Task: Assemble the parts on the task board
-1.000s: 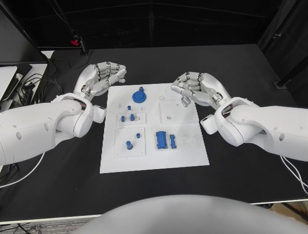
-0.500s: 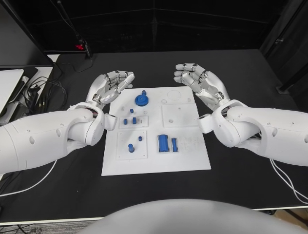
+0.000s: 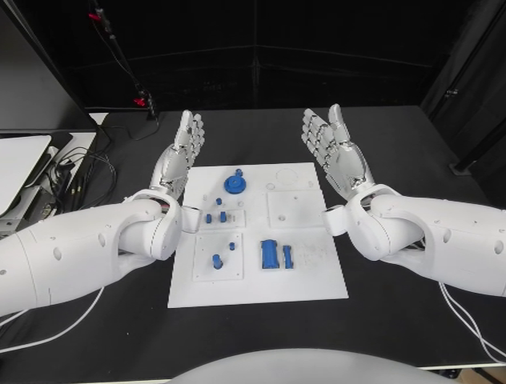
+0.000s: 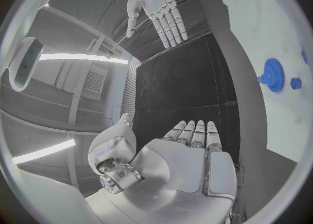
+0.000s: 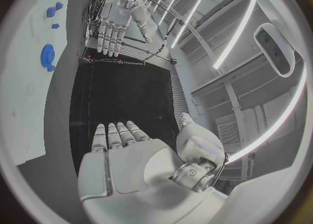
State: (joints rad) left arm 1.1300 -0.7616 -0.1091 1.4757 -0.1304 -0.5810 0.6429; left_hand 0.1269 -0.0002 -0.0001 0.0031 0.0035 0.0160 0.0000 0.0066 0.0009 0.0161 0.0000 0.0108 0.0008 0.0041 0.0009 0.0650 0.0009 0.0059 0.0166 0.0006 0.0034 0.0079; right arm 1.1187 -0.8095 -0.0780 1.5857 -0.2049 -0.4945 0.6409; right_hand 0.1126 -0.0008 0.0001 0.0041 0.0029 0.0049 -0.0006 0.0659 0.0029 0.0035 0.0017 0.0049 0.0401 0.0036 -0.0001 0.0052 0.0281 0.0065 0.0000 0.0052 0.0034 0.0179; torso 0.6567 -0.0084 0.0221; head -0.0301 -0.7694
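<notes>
Head view: the task board (image 3: 259, 276) lies mid-frame with small blue parts (image 3: 274, 254) on it, light and stiff by my guess, best pinched at their sides; my left hand (image 3: 180, 152) and right hand (image 3: 334, 148) flank its upper edge, flat, fingers straight, holding nothing. Left wrist view: my palm is empty, the blue gear (image 4: 273, 74) at right. Right wrist view: my palm is empty too.

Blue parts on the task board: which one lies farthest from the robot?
The round blue gear with a peg on top, alone at the board's far end between the two hands.
</notes>
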